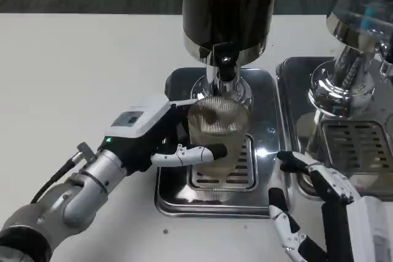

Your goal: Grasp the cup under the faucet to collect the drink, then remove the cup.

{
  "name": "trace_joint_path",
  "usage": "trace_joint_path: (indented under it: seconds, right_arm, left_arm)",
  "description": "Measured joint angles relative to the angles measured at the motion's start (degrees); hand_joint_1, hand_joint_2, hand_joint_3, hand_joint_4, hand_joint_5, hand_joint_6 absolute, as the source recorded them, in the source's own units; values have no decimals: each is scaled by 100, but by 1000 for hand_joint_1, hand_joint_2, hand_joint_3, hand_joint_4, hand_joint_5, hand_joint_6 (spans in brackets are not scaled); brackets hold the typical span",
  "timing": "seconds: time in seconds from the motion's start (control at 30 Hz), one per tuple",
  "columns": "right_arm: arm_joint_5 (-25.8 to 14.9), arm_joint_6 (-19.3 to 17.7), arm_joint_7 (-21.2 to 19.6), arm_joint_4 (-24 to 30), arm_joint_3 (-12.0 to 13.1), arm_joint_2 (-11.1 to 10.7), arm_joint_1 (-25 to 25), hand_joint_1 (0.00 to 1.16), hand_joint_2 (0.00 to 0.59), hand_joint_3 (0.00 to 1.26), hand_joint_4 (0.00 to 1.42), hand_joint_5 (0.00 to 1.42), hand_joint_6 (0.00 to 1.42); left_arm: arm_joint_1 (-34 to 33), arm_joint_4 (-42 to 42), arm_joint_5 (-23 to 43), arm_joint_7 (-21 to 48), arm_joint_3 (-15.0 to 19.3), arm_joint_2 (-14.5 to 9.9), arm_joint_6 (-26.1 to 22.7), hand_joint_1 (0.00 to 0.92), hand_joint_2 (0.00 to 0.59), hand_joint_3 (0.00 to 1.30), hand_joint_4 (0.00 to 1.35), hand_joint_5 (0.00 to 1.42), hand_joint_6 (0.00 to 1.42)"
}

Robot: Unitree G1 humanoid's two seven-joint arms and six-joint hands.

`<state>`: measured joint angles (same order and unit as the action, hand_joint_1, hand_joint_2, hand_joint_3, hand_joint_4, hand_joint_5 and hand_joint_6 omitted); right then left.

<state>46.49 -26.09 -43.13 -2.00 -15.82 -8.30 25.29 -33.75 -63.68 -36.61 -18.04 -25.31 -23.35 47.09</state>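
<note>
A clear ribbed cup [216,128] stands on the drip grate [242,173] of the steel tray [169,197], directly beneath the black faucet [225,65] of the dark drink dispenser [228,10]. My left hand [161,142] reaches in from the left and wraps its fingers [190,153] around the cup's lower half. Brownish liquid seems to tint the cup, though its level is hard to judge. My right hand [313,204] hovers low at the right front corner of the tray, fingers spread and holding nothing, apart from the cup.
A second dispenser [356,41] with its own steel tray and grate [359,145] stands at the right, just behind my right hand. The white table [80,72] stretches bare to the left.
</note>
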Motion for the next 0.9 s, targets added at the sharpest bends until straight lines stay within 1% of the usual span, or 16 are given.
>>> trace_joint_path:
  seconds: [0.03, 0.17, 0.4, 0.67, 0.83, 0.9]
  right_arm:
    - [-21, 0, 0, -7, -7, -1, -17, 437, 420, 392, 441, 372, 286]
    - [-66, 0, 0, -27, -28, -5, -47, 438, 420, 395, 439, 372, 286]
    - [-69, 0, 0, -33, -39, -7, -50, 438, 420, 397, 436, 372, 293]
    - [-76, 0, 0, -37, -62, -7, -51, 438, 420, 397, 435, 372, 302]
    - [-85, 0, 1, -52, -82, -13, -59, 438, 420, 397, 435, 372, 304]
    - [-91, 0, 3, -84, -100, -19, -72, 438, 420, 397, 435, 372, 305]
  left_arm:
    - [0, 17, 3, 22, 0, -10, -2, 45, 93, 354, 357, 456, 437]
    - [41, 147, -2, 58, 2, -69, -7, 63, 85, 340, 314, 394, 392]
    - [227, 483, -42, -23, 0, -161, -34, 61, 70, 289, 230, 312, 317]
    - [411, 1074, -220, -226, 16, -266, -199, 57, 62, 232, 167, 269, 271]
    - [642, 1421, -195, -232, 225, -386, -347, 57, 60, 220, 155, 263, 250]
    - [762, 1628, -134, -231, 358, -484, -369, 57, 60, 220, 155, 260, 249]
